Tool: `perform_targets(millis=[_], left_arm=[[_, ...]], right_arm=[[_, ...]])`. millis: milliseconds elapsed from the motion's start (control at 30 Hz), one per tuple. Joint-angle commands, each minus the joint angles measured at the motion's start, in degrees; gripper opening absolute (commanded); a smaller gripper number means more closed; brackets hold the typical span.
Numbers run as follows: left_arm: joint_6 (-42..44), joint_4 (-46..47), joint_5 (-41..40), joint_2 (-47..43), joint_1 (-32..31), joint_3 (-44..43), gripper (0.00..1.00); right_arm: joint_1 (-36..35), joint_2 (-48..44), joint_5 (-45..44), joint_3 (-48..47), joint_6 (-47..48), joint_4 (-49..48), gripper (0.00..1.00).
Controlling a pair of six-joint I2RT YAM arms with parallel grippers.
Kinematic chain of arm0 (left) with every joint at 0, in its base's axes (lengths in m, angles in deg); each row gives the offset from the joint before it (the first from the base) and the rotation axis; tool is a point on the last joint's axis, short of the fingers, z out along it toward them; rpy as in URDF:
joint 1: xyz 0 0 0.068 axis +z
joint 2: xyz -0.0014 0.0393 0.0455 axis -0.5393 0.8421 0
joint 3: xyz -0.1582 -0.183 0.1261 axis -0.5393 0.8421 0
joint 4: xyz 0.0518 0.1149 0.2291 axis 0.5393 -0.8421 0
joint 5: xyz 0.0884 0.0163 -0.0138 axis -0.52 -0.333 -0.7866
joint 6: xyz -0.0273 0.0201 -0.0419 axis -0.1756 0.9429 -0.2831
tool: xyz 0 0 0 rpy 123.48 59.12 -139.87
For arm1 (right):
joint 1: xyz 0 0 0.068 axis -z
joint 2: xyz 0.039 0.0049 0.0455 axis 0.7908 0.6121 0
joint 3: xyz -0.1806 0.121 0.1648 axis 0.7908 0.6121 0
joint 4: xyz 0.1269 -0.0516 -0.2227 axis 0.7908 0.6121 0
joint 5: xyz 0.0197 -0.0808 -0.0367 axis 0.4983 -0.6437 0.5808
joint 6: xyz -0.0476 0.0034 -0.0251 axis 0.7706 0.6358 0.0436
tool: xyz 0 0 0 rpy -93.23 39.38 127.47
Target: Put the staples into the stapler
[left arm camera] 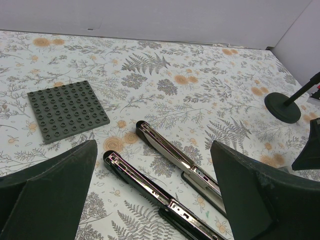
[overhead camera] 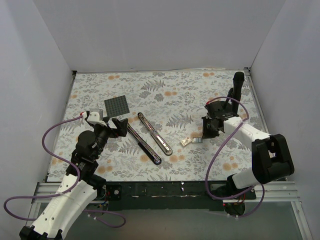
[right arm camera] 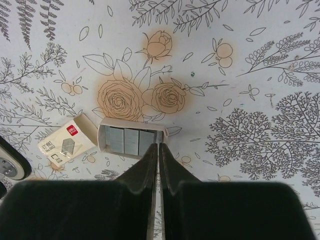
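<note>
Two staplers lie fully opened on the floral mat, each a long bar with a silver channel (overhead camera: pixel 150 137). In the left wrist view both staplers (left arm camera: pixel 165 177) lie between my left gripper's wide-open fingers; the left gripper (overhead camera: pixel 117 125) hovers just left of the staplers, empty. The whitish staple tray (right arm camera: pixel 131 138) holds several grey blocks of staples (right arm camera: pixel 124 140), with its printed sleeve (right arm camera: pixel 67 140) beside it. My right gripper (right arm camera: pixel 158 146) is over the tray's right end, jaws closed and empty. From above, the right gripper (overhead camera: pixel 204 136) stands over the tray (overhead camera: pixel 197 140).
A dark grey studded baseplate (overhead camera: pixel 116 105) lies behind the left gripper and shows in the left wrist view (left arm camera: pixel 67 110). A tall black stand with a round base (overhead camera: pixel 238 85) is at the back right. White walls enclose the mat on three sides.
</note>
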Motion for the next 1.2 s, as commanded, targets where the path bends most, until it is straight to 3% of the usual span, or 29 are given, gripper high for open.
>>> perform_targets(millis=[0,167,267,1167], left_arm=[[0.64,-0.15,-0.05,0.04,-0.25,-1.27,0.98],[0.72,-0.32,-0.05,-0.04,-0.25,-1.27,0.98],[0.72,-0.23,-0.05,0.04,-0.25,-1.27,0.98],[0.81,-0.41,-0.23,-0.13,-0.33,-1.27,0.98]], right_arm=[[-0.05,-2.05,-1.71,-2.48,1.94,1.87,0.14],[-1.45,-1.97,0.41,-2.66,1.60,1.25,0.41],[-2.16,-0.74,-0.12,-3.01,0.72,1.78,0.47],[-6.03,4.36,-3.90,-2.48,-1.13,-0.24,0.42]])
